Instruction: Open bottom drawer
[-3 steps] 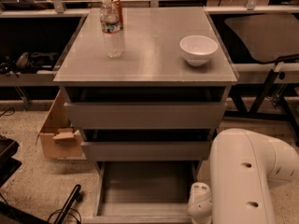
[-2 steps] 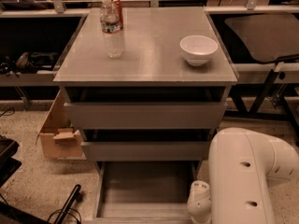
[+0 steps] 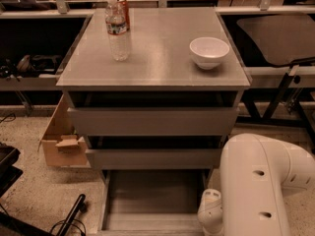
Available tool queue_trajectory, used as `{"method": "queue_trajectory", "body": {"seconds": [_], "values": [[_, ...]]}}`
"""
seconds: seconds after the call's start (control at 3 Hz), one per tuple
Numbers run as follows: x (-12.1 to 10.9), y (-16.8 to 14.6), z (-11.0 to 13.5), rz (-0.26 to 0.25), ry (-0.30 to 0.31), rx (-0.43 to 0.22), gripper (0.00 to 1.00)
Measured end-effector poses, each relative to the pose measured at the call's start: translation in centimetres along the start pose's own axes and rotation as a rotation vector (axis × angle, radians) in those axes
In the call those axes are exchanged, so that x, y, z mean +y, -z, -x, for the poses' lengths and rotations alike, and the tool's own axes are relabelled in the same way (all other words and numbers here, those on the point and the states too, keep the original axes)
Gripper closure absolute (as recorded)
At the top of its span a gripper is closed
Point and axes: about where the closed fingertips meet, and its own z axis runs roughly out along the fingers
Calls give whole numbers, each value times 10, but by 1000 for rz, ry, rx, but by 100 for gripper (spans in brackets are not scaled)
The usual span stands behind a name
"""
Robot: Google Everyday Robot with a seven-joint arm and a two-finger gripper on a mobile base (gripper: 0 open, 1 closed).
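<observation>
Bottom drawer (image 3: 152,193) stands pulled well out from the foot of the cabinet (image 3: 157,58), its plain grey inside bare and its front lip at the lower edge of view; judged open or nearly so. Arm (image 3: 261,181) is folded low at the cabinet's right, and its wrist (image 3: 210,211) hangs just beside the drawer's right front corner. The gripper lies past the wrist, below the edge of view; cannot tell whether it is spread, closed or holding the lip. Biggest risk, as a judgement: the bulky arm link sits close to the cabinet's right side, so any swing left could knock the carcass or push the drawer askew on its runners. Next: a further pull might bring the drawer to its stop and jerk or drag the whole cabinet. A jolt like that would threaten what stands on top, the water bottle (image 3: 118,33) at rear left being tall and the likeliest to topple, with a red can (image 3: 125,5) just behind it; the white bowl (image 3: 209,52) at right is low and steadier. Around: cardboard box (image 3: 61,144) on the floor against the cabinet's left side, clear of the drawer's path. Dark cable (image 3: 69,219) lies near the drawer's left front corner.
</observation>
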Motion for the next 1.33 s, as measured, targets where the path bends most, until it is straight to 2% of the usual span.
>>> {"method": "queue_trajectory", "body": {"seconds": [0.33, 1.0, 1.33], "values": [[5, 2, -21, 17, -16, 22, 100], [2, 2, -22, 23, -19, 24, 100], [9, -3, -28, 45, -24, 30, 100]]}}
